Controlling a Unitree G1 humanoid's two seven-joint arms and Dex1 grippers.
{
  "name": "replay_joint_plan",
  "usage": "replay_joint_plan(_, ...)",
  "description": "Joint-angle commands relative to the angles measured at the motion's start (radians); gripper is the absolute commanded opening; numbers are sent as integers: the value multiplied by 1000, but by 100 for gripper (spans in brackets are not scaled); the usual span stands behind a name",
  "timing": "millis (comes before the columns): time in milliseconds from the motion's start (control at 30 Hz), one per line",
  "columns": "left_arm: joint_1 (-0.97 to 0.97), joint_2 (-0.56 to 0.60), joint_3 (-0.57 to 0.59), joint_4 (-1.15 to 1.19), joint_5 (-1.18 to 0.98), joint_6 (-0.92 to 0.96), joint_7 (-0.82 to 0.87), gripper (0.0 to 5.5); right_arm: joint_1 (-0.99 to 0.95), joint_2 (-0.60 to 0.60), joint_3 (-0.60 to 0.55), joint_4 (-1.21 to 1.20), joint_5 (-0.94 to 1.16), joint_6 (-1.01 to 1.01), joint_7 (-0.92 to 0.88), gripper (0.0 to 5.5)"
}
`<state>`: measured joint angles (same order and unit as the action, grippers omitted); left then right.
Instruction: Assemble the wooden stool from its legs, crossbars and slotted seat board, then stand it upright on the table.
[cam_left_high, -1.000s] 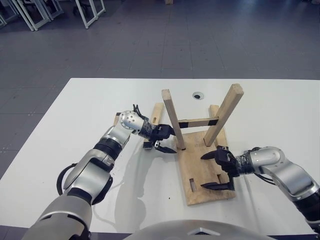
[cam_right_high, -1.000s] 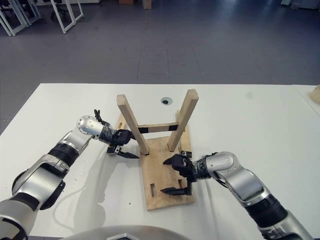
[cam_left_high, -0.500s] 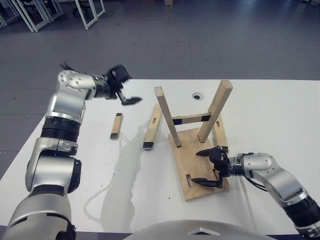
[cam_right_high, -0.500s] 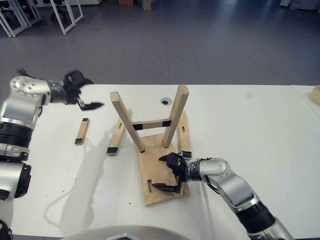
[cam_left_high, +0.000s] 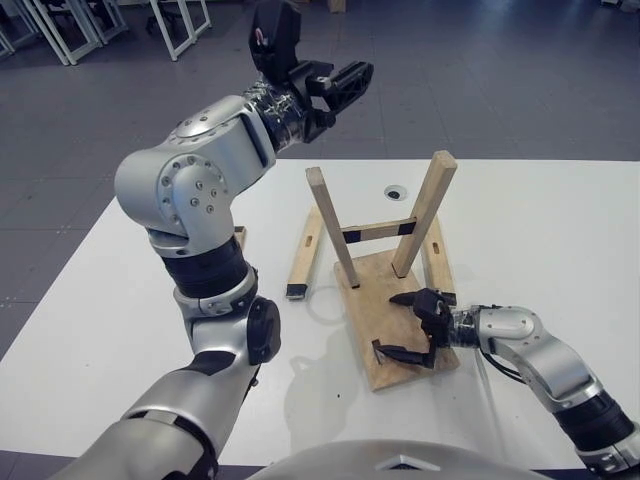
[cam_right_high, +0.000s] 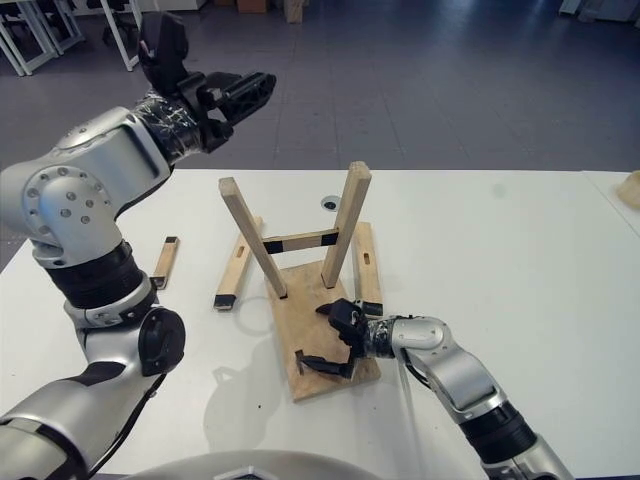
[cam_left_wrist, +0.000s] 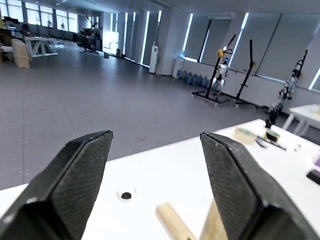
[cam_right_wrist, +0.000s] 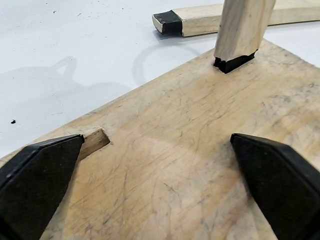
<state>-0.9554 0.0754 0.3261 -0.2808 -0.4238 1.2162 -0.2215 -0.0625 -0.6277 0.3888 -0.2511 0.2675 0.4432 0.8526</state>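
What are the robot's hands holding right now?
Nothing. The left gripper is up in the air, open and empty. The right gripper is open over the near end of the seat board, not clamped on it.

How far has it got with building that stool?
Roughly halfway. Done: two legs joined by a crossbar stand in slots of the seat board. In hand: nothing; the right hand hangs open over the board, the left hand is open, high above the table. Left: two loose legs, a loose crossbar, then turning it upright.
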Motion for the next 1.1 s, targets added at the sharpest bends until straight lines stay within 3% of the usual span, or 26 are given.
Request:
replay_joint_plan(33,-239,-22,94,28,-73,-241,44,326,41,-8,25,60,-48,85,-30,550)
replay_joint_plan(133,-243,0,91,32,-127,-162,68,326,44,-8,24,52,-44,92,-35,550)
replay_joint_plan(233,118,-48,-19,5,-138,37,89,326,44,-10,21,50,-37,99,-41,550)
replay_joint_plan(333,613,-67,-310,6,-77,12,81,326,39,-10,18,50,-37,103,-42,550)
replay_joint_plan(400,697,-68,-367,-5,-82,-18,76,326,44,-10,14,39,-36,111,-46,550)
replay_joint_plan(600,448,-73,-242,5,-179,-121,42,326,72,-4,23,25,-39,116,-64,550)
replay_joint_plan(800,116,-71,35,-34,-696,-32,59,326,61,3,26,38,-40,118,-70,550)
replay_joint_plan(967,-43,81,127,-24,-961,-96,179,326,0,71,35,142,-65,141,-122,550)
replay_joint_plan(1100,-46,174,174,-24,-878,-242,330,326,-99,192,-27,248,-40,174,-213,550)
